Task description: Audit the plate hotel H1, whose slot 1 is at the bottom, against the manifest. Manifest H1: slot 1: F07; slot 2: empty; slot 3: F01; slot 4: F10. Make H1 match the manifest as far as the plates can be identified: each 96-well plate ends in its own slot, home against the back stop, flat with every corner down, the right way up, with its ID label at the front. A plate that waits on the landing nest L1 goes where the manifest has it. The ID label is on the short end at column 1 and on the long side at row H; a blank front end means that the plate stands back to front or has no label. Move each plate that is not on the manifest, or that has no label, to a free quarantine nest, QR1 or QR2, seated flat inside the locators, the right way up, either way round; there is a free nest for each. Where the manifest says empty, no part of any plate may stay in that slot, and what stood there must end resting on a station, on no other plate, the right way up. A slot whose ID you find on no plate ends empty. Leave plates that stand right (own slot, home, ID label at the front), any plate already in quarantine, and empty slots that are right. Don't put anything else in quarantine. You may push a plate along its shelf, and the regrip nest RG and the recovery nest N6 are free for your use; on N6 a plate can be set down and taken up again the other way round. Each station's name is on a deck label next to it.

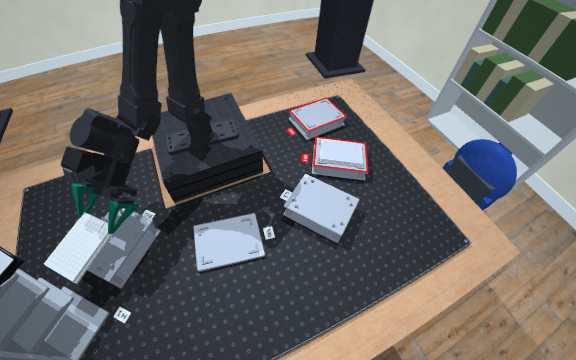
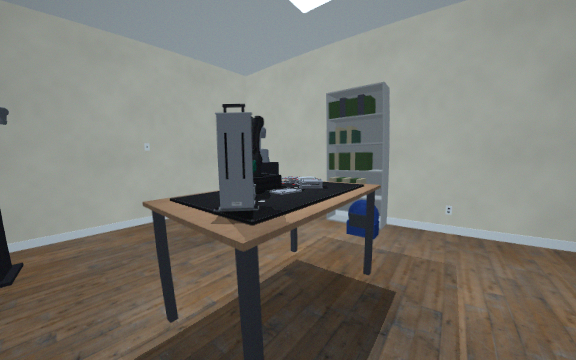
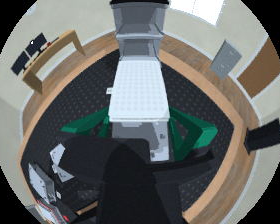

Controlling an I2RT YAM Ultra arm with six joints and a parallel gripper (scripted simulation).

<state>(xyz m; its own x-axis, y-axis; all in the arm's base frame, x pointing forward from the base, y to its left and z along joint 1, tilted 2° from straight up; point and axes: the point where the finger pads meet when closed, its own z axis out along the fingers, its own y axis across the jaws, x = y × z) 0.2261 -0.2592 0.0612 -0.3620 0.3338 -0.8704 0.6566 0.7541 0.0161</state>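
My gripper (image 1: 97,223) (image 3: 138,110) is shut on a white 96-well plate (image 1: 75,249) (image 3: 139,90), with green fingers on its long sides at the near end. The plate is right way up, with its far part over the left edge of a tall grey nest (image 1: 131,249) (image 3: 136,134). Its ID label is not visible. The grey hotel H1 (image 1: 63,320) (image 2: 235,160) (image 3: 139,32) stands beyond the plate; its slot contents cannot be made out. A white plate (image 1: 341,151) sits in one red-rimmed quarantine nest (image 1: 340,175). The other quarantine nest (image 1: 318,115) is empty.
A low flat nest (image 1: 229,244) with corner locators lies mid-mat, bare. A taller grey nest (image 1: 321,207), by the L1 label (image 1: 286,195), has no plate on it. The H1 label (image 1: 122,314) lies beside the hotel. The arm's black base (image 1: 213,155) stands behind the nests.
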